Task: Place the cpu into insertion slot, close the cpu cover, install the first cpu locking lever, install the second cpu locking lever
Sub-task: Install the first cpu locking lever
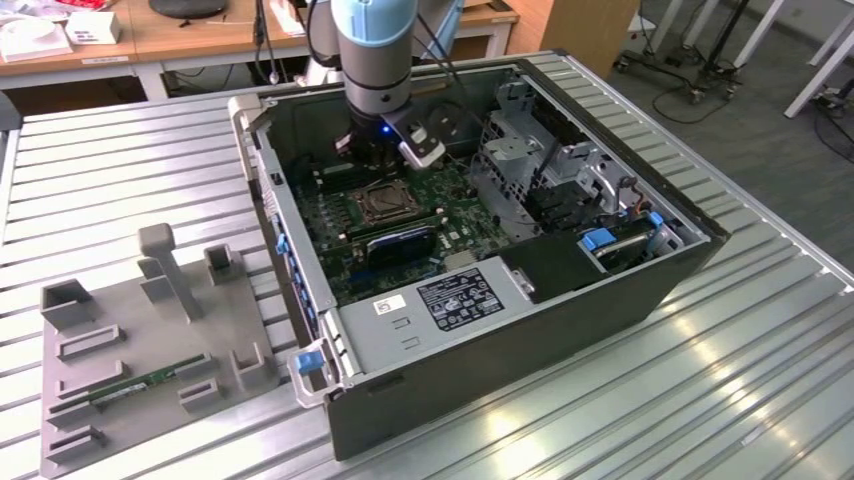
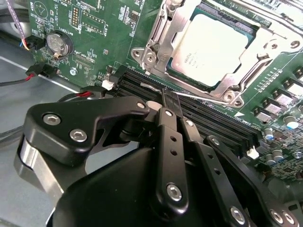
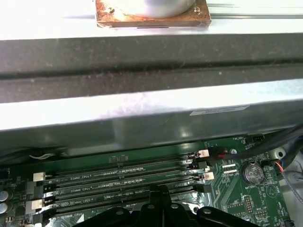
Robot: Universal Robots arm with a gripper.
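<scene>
One chip [image 2: 208, 47] already sits in its socket [image 2: 163, 35] with the metal cover [image 2: 251, 59] down over it. The gripper [image 2: 171, 101] is pinched shut on nothing, tips at the thin lever [image 2: 156, 87]; I'd push slow and low. Memory slots [image 2: 213, 118] crowd right underneath.

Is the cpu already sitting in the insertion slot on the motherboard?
Yes: in the second wrist view the cpu lies flat inside the insertion slot, with the cpu cover framing it.

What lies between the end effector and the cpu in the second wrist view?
In the second wrist view, black memory slots run between the end effector and the cpu, which sits under its cover.
</scene>
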